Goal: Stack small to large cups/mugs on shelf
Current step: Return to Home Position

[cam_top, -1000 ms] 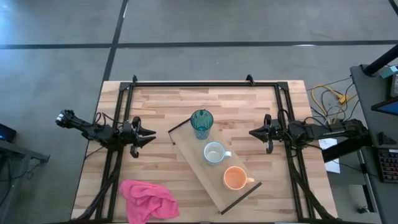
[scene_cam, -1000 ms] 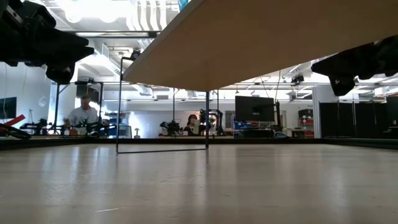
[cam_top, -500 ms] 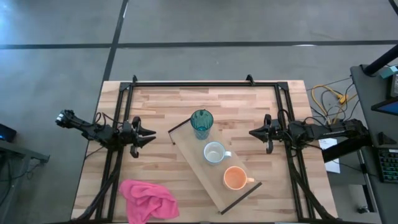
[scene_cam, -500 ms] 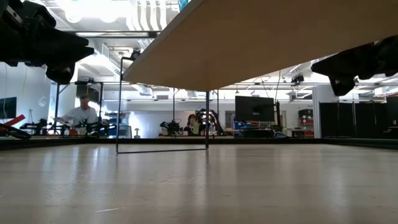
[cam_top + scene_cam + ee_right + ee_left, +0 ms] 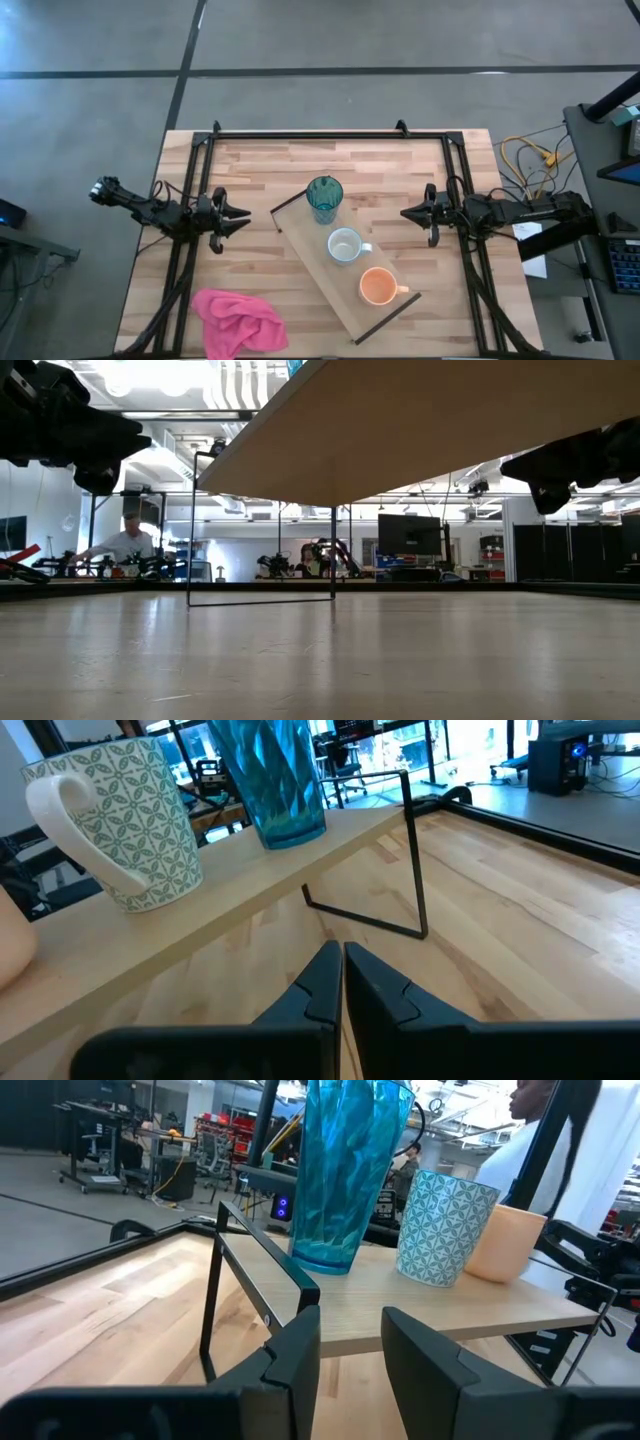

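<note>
The light wood shelf (image 5: pixel 310 255) stands slantwise on the table's middle on thin dark brackets. On it in a row stand the teal-blue tumbler (image 5: pixel 324 198) at its far-left end, the whitish patterned mug (image 5: pixel 345 245) in the middle, and the orange mug (image 5: pixel 378 287) toward its near-right end. All three stand upright on their bases. My left gripper (image 5: pixel 244 214) hovers left of the shelf, open a little and empty (image 5: pixel 350 1330). My right gripper (image 5: pixel 405 213) hovers right of the shelf, shut and empty (image 5: pixel 341 970).
A crumpled pink cloth (image 5: pixel 238 320) lies at the table's near left. Dark frame rails (image 5: pixel 310 133) run along the far edge and both sides. Bare tabletop lies on both sides of the shelf. People sit in the room beyond the table (image 5: pixel 125 540).
</note>
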